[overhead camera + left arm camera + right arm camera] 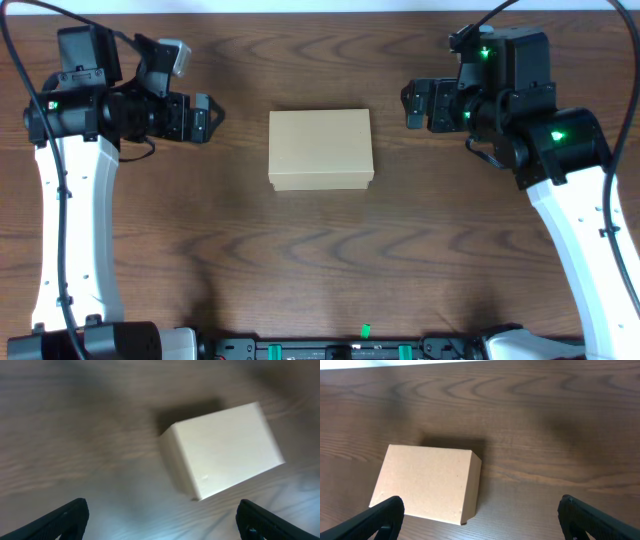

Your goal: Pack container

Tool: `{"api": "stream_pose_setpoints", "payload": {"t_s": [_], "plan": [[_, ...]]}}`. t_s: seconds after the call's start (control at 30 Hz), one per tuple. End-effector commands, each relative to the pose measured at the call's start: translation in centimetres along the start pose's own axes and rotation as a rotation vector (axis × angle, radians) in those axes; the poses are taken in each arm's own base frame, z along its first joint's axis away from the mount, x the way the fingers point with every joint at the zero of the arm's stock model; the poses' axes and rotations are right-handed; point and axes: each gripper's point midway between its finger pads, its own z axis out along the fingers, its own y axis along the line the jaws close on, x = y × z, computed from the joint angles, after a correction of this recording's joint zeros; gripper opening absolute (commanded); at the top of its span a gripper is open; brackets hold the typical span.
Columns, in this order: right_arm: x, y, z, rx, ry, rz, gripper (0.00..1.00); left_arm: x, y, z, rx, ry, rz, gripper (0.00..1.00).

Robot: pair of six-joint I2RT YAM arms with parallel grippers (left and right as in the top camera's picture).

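A dark brown wooden table (320,290) with a wavy grain is seen filling the overhead view. Two white and black arms are set at its sides, the left arm (75,230) reaching up along the left edge and the right arm (585,235) along the right edge. Black cables (20,70) are looped around both.

The tan cardboard box (320,150) is placed flat on the table near the middle, between the two arms and a little toward the far side. Its lid is shut and lies level, and its long sides run left to right. No part of it is touched by either arm.

The left gripper (210,118) is pointed toward the box from the left and is kept well apart from it. Its fingers (65,517) are spread wide in the blurred left wrist view, with the box seen beyond them. The right gripper (408,106) is pointed at the box from the right, also apart from it. Its fingers (382,515) are likewise held spread apart, with the box lying ahead and toward one side.

Small green lights (558,135) are lit on both arms
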Motion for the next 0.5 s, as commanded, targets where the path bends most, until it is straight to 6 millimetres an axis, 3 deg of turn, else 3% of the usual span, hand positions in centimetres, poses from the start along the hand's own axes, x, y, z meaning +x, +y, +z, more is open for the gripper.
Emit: {"api": "stream_pose_setpoints", "payload": {"t_s": [0.0, 0.17, 0.3, 0.37, 0.47], "plan": [[-0.4, -0.2, -0.2, 0.012, -0.012, -0.001, 0.99, 0.8, 1.9, -0.6, -0.125, 0.04, 0.001, 0.95], [-0.4, -0.2, -0.2, 0.012, -0.012, -0.001, 0.99, -0.6, 0.7, -2.5, -0.128, -0.063, -0.109, 0.95], [-0.4, -0.2, -0.2, 0.011, -0.012, -0.001, 0.99, -1.4, -1.0, -6.7, -0.222, -0.204, -0.132, 0.95], [-0.4, -0.2, -0.2, 0.012, -0.012, -0.001, 0.99, -1.4, -2.2, -8.3, -0.279, -0.28, -0.079, 0.95], [-0.4, -0.2, -0.2, 0.011, -0.012, -0.001, 0.99, -0.1, -2.6, -8.9, -0.34, -0.359, -0.122, 0.95]]}}
